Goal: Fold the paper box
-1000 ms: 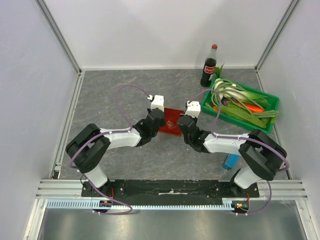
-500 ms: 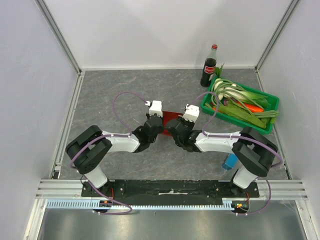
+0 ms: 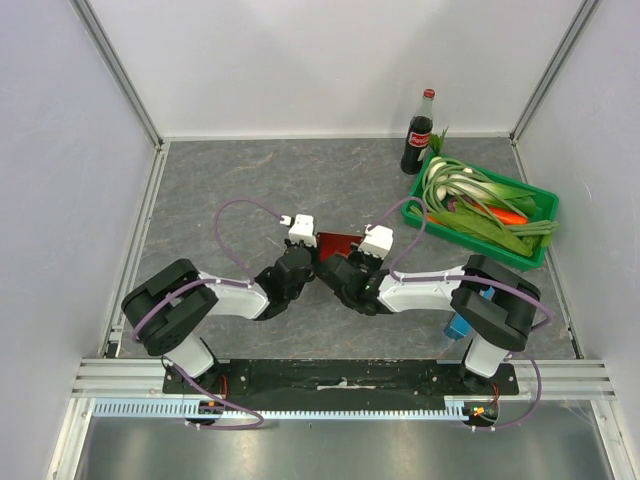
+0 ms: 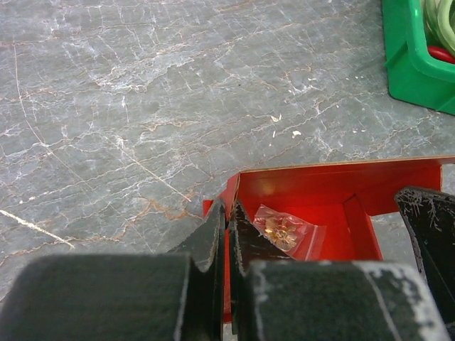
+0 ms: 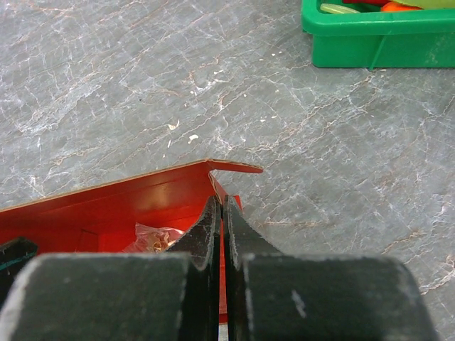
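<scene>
Left gripper (image 4: pixel 227 220) and right gripper (image 5: pixel 222 213) seemingly clamp opposite paper box (image 4: pixel 320 186) edges.

No legible text, brand or number in any view. Glass bottle (image 3: pixel 418 135), well beyond and to right of right end effector (image 5: pixel 219 206): red label (image 3: pixel 418 140) with pale marks, too small to read. Clear sachet (image 4: pixel 284 229) inside paper box (image 4: pixel 313 192), just ahead and right of left end effector (image 4: pixel 227 213): gold-brown pattern, no lettering discernible.
</scene>
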